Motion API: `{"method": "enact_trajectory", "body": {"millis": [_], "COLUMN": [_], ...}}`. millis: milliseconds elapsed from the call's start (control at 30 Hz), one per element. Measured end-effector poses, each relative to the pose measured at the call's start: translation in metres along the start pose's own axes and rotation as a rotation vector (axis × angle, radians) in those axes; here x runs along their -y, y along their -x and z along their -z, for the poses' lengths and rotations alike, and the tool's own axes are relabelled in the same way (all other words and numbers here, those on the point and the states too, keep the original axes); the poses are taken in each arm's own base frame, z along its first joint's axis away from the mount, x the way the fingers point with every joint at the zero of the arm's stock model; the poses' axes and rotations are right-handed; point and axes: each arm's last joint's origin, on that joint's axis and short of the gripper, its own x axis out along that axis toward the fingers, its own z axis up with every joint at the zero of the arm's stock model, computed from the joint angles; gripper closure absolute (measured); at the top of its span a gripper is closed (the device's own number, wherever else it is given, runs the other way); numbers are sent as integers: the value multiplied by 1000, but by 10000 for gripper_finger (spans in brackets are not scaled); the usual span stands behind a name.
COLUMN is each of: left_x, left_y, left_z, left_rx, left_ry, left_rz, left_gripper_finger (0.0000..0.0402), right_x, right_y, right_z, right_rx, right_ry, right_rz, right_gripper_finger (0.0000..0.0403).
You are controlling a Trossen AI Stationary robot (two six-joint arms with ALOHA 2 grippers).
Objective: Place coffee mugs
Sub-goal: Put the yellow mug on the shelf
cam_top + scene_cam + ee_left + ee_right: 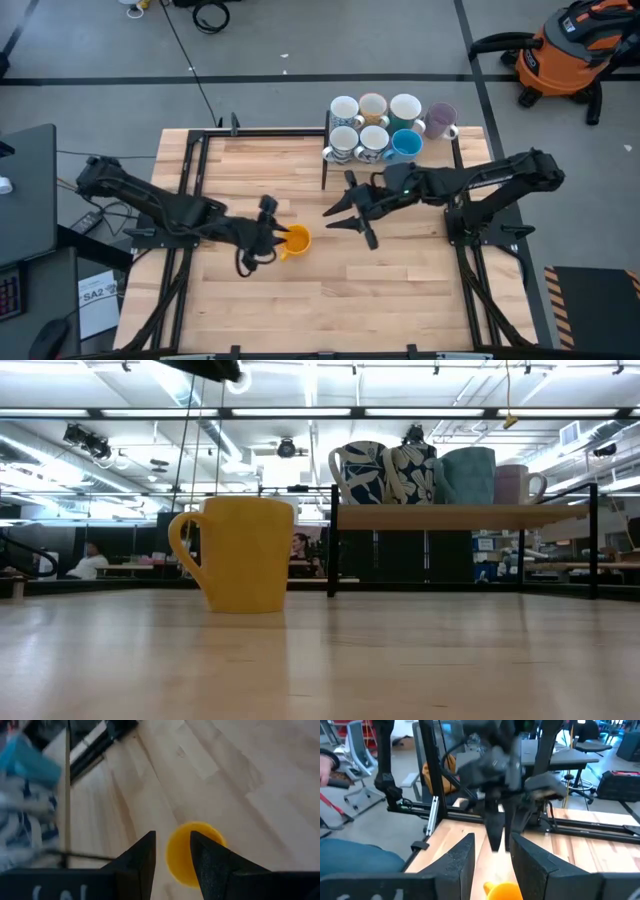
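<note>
Wood table (400, 290): yellow mug (297, 239) upright, my left gripper (268, 236) above it, fingers narrowly apart (holding nothing); right gripper (352, 218) partly open, empty.

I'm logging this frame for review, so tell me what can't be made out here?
- Yellow mug: the left gripper above it hides whether they touch in the high view; its handle is hidden in the left wrist view.
- Rear mugs on the shelf: hidden behind the front row in the low view.
- Right gripper: absent from the low view.
</note>
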Motion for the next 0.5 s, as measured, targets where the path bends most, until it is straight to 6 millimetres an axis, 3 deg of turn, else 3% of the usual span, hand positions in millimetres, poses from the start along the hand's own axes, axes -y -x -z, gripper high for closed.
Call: {"method": "enact_trajectory", "body": {"millis": [233,500], "left_x": [-2,0], "left_y": [36,53], "left_z": [19,37], "left_rx": [-84,-217], "left_ry": [312,476], "left_rz": [38,77], "left_gripper_finger": [273,273], "right_x": [4,5], "right_y": [-40,-86], "right_z": [-1,7], "right_rx": [-39,-172], "right_ry": [81,119], "right_rz": [-24,-73], "right_gripper_finger": [274,274]}}
